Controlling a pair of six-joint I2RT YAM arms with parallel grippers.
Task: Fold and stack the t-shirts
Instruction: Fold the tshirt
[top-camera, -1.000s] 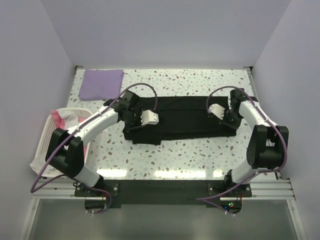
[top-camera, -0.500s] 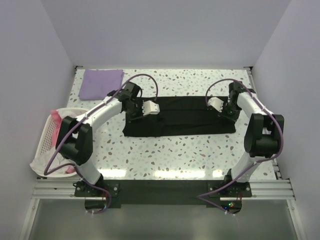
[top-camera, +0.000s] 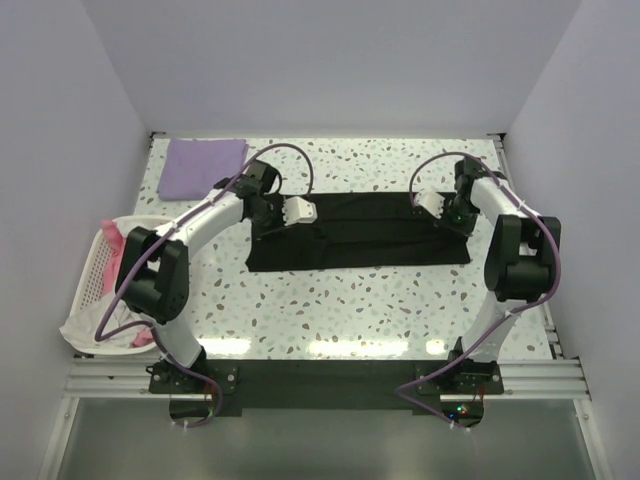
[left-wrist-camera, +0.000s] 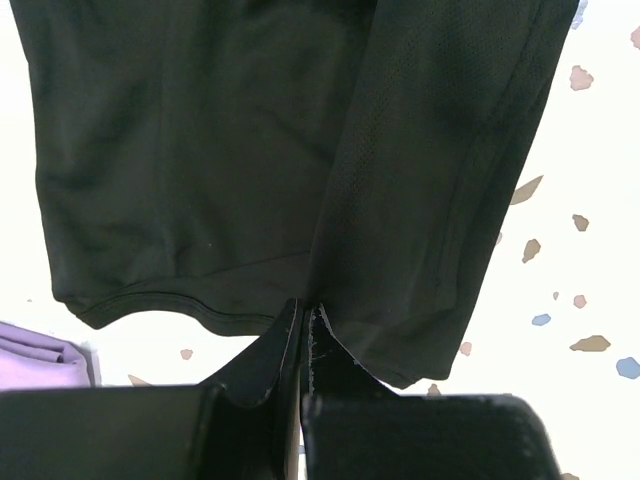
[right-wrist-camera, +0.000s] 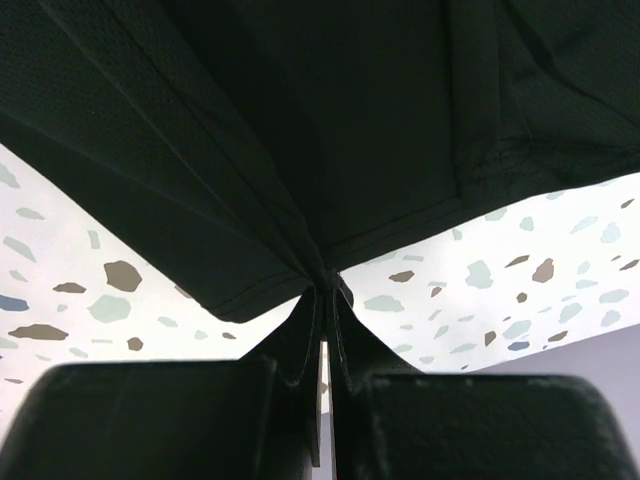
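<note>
A black t-shirt (top-camera: 360, 238) lies as a long band across the middle of the table. My left gripper (top-camera: 265, 213) is shut on the shirt's edge near the middle of its left end; in the left wrist view the fingers (left-wrist-camera: 303, 306) pinch the black fabric (left-wrist-camera: 250, 150). My right gripper (top-camera: 455, 216) is shut on the shirt at its right end; in the right wrist view the fingers (right-wrist-camera: 327, 285) clamp a gathered bunch of black fabric (right-wrist-camera: 300, 120) just above the speckled table. A folded purple t-shirt (top-camera: 203, 166) lies at the far left corner.
A white basket (top-camera: 92, 275) with pink and white clothes stands at the table's left edge. Grey walls close in the left, far and right sides. A corner of the purple shirt (left-wrist-camera: 40, 358) shows in the left wrist view.
Both grippers have moved toward the far side of the table, carrying the shirt's edge with them. The black shirt is now a narrower, flatter band.
</note>
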